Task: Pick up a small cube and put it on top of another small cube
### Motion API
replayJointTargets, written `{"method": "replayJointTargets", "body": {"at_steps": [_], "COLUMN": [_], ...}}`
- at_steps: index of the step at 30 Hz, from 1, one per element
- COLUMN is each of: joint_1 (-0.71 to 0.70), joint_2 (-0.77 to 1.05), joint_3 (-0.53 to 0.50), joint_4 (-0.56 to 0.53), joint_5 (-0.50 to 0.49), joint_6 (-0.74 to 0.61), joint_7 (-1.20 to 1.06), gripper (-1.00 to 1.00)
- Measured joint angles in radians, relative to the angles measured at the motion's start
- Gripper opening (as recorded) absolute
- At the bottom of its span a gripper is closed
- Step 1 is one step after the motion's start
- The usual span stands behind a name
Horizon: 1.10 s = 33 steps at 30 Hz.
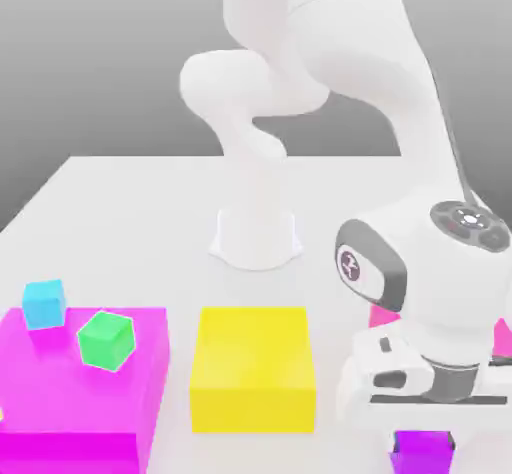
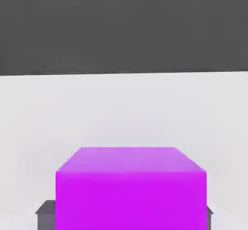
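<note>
We take the big yellow block point(image 1: 253, 367) as our landmark. To its left in the exterior view, a little blue cube point(image 1: 44, 303) and a little green cube point(image 1: 106, 339) sit apart on a flat pink block point(image 1: 80, 402), so nothing is stacked yet. To its right, low over the white surface point(image 1: 140, 202), our claw point(image 1: 424, 440) has its fingers pressed together on a small purple cube point(image 1: 422, 452). In the hand view the purple cube point(image 2: 131, 188) sits between the dark fingers point(image 2: 47, 214). We think the grab is done. Lifting, carrying and stacking are left.
</note>
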Motion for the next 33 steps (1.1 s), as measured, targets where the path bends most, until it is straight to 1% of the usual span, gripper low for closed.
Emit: {"method": "replayJointTargets", "body": {"at_steps": [2, 6, 7, 16, 22, 25, 27, 29, 30, 33], "joint_1": [-0.001, -0.047, -0.063, -0.249, -0.506, -0.588, -0.634, -0.648, -0.651, -0.651], "joint_2": [-0.002, -0.128, -0.160, -0.383, -0.544, -0.632, -0.645, -0.601, -0.577, -0.577], "joint_3": [0.002, 0.062, 0.052, -0.180, -0.302, -0.351, -0.387, -0.403, -0.406, -0.406], "joint_4": [0.000, -0.029, -0.039, -0.141, -0.211, -0.248, -0.278, -0.304, -0.314, -0.314], "joint_5": [0.002, 0.076, 0.094, 0.181, 0.217, 0.240, 0.257, 0.272, 0.280, 0.280], "joint_6": [-0.002, -0.098, -0.120, -0.241, -0.324, -0.365, -0.341, -0.270, -0.236, -0.236], "joint_7": [-0.001, -0.055, -0.044, 0.254, 0.498, 0.627, 0.706, 0.729, 0.729, 0.729], "gripper": [-1.00, -1.00, -1.00, -1.00, -1.00, -1.00, -1.00, -1.00, 1.00, 1.00]}}
